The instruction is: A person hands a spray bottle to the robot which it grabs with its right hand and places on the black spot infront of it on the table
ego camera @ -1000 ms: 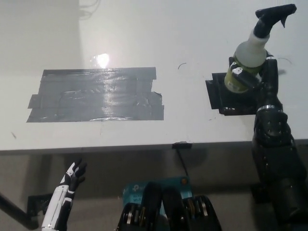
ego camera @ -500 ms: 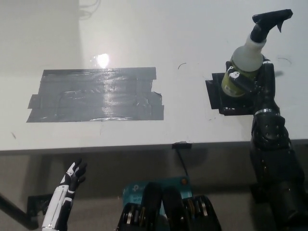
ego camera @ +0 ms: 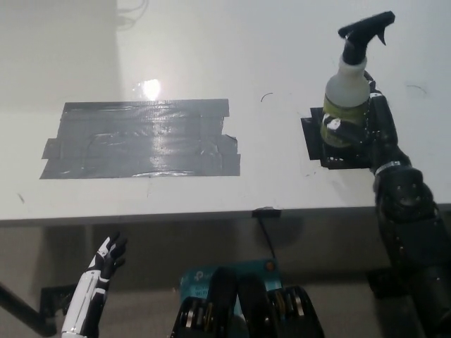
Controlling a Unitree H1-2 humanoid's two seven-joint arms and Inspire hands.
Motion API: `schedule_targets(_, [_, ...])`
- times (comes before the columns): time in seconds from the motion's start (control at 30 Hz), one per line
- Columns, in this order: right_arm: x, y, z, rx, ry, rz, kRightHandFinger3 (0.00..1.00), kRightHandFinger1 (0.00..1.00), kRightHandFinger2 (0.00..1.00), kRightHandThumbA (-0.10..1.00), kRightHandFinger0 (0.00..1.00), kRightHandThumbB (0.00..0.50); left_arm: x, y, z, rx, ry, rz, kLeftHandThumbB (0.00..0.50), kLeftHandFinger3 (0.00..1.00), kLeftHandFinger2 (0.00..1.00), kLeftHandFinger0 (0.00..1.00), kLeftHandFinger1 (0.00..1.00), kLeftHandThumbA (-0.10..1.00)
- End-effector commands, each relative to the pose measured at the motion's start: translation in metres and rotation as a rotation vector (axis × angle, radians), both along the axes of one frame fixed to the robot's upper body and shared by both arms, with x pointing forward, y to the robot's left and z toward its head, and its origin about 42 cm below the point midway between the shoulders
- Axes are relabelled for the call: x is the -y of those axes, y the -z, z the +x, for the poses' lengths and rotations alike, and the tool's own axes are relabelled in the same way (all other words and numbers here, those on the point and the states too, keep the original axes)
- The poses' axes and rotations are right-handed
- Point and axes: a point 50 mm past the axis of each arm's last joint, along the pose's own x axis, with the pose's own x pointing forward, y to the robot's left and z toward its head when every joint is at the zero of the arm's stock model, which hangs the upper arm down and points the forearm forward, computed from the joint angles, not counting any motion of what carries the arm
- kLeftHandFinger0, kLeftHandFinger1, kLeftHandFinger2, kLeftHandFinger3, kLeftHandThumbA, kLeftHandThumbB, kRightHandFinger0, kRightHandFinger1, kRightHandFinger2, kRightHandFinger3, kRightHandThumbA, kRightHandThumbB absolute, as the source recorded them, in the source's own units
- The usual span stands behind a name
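A: Black right hand [ego camera: 363,130] wrapped around the lower body of the translucent plastic spray bottle with the black trigger head [ego camera: 347,88], fingers [ego camera: 337,128] clamped across its yellowish base.

B: Bottle tipped to the right a second ago, now swung nearly upright and slid left. Trigger nozzle pointing right, toward the far edge.

A: Sitting right over the small black square spot [ego camera: 316,144] at the right side of the white table [ego camera: 211,49]. Touching down or hovering just above? Cannot tell from this angle.

B: Looks like placement all but done, by my reading. Only release and retreat left, with care not to knock the bottle on the way out.

A: Farther left, a large patch of grey tape strips [ego camera: 141,139], well apart from the action. Not the target, apparently.

B: White left hand [ego camera: 109,255] down at the near left, below the table edge, idle, fingers spread, holding nothing.

A: Count, then: one spray bottle, one black spot, one grey tape patch, two robot hands.

B: And no person in view at all.
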Motion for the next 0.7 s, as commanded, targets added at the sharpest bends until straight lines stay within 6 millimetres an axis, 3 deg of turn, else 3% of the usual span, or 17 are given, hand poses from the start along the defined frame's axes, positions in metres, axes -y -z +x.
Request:
schedule_targets(0.0, [0.007, -0.019, 0.005, -0.014, -0.205, -0.043, 1.0, 1.0, 1.0, 0.83, 1.0, 0.5, -0.001, -0.008, 0.002, 0.03, 0.01, -0.02, 0.077, 1.0, 1.0, 1.0, 1.0, 1.0])
schedule_targets(0.1, [0.013, -0.015, 0.002, -0.033, -0.211, -0.034, 1.0, 1.0, 1.0, 0.82, 1.0, 0.5, -0.001, -0.008, 0.002, 0.034, 0.009, -0.012, 0.066, 1.0, 1.0, 1.0, 1.0, 1.0])
schedule_targets(0.2, [0.025, -0.009, -0.004, -0.042, -0.216, 0.02, 1.0, 1.0, 1.0, 0.75, 1.0, 0.493, -0.002, -0.009, 0.003, 0.03, 0.009, -0.016, 0.086, 1.0, 1.0, 1.0, 1.0, 1.0])
schedule_targets(0.3, [0.038, -0.002, -0.012, -0.036, -0.2, -0.005, 1.0, 1.0, 1.0, 0.83, 1.0, 0.5, -0.001, -0.009, 0.003, 0.035, 0.011, -0.013, 0.071, 1.0, 1.0, 1.0, 1.0, 1.0])
schedule_targets(0.4, [0.049, 0.003, -0.023, -0.045, -0.203, 0.037, 1.0, 1.0, 1.0, 0.84, 1.0, 0.5, -0.002, -0.009, 0.003, 0.03, 0.011, -0.014, 0.073, 1.0, 1.0, 1.0, 1.0, 1.0])
schedule_targets(0.53, [0.073, 0.009, -0.047, -0.033, -0.185, 0.072, 1.0, 1.0, 1.0, 0.86, 1.0, 0.5, -0.002, -0.009, 0.004, 0.032, 0.012, -0.016, 0.092, 1.0, 1.0, 1.0, 1.0, 1.0])
schedule_targets(0.67, [0.097, 0.002, -0.082, 0.016, -0.163, 0.126, 1.0, 1.0, 1.0, 0.9, 1.0, 0.496, -0.002, -0.009, 0.005, 0.034, 0.017, -0.017, 0.101, 1.0, 1.0, 1.0, 1.0, 1.0])
